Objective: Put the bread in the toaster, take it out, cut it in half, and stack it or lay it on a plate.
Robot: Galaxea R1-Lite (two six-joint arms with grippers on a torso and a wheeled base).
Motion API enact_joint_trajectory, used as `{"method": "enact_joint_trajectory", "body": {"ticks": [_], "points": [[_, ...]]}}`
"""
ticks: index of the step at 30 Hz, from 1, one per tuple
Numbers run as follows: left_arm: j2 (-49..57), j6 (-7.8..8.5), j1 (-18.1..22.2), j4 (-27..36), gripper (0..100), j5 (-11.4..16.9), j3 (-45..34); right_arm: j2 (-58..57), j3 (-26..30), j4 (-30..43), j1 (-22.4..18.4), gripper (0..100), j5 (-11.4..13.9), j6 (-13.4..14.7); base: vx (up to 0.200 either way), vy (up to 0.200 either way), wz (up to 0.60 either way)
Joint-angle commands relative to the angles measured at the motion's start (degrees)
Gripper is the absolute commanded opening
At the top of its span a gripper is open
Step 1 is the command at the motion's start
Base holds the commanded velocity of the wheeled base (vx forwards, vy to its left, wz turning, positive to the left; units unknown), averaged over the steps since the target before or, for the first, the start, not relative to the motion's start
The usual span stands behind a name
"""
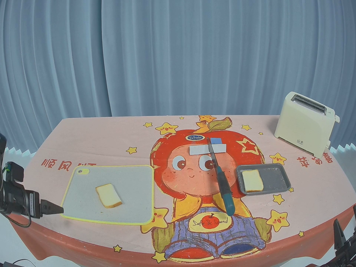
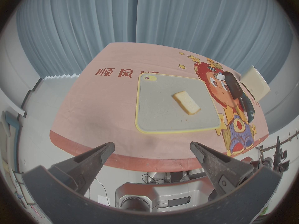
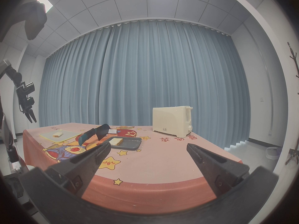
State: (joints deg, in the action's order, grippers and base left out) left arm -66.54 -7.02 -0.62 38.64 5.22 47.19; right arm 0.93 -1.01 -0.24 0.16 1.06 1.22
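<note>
Head view, bread [image 1: 108,195]: flat on board [image 1: 133,190]; may skid when pinched.
Left pincer [image 2: 151,145], right pincer [image 3: 148,146]: wide open, empty.

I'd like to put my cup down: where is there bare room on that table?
Bare cloth behind the cutting board, and between the tray and toaster. Tightest in the middle, where the knife lies beside the tray.

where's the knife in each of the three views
head view: knife at centre, between board and tray.
left wrist view: knife between the board and the toaster.
right wrist view: knife between the board and the tray.
shared landmark: the toaster, beyond the tray.
</note>
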Motion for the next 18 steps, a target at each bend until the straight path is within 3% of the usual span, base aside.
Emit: {"method": "enact_joint_trajectory", "body": {"ticks": [1, 3, 9, 18], "points": [[-7.2, -2.21, -2.1, 0.03, 100, -0.21, 3.96, -0.93, 1.01, -0.02, 0.02, 100, -0.01, 0.01, 0.0, 0.0, 0.0], [-8.61, -2.12, -2.54, 0.03, 100, -0.74, 4.75, -0.93, 1.01, -0.02, 0.02, 100, -0.01, 0.01, 0.0, 0.0, 0.0], [-12.65, -2.73, -5.27, -0.15, 100, -7.5, 8.44, -0.93, 1.01, -0.02, 0.02, 100, -0.01, 0.01, 0.0, 0.0, 0.0], [-13.0, -3.88, -5.88, -0.06, 100, -11.9, 10.91, -0.93, 1.01, -0.02, 0.02, 100, -0.01, 0.01, 0.0, 0.0, 0.0]]}}
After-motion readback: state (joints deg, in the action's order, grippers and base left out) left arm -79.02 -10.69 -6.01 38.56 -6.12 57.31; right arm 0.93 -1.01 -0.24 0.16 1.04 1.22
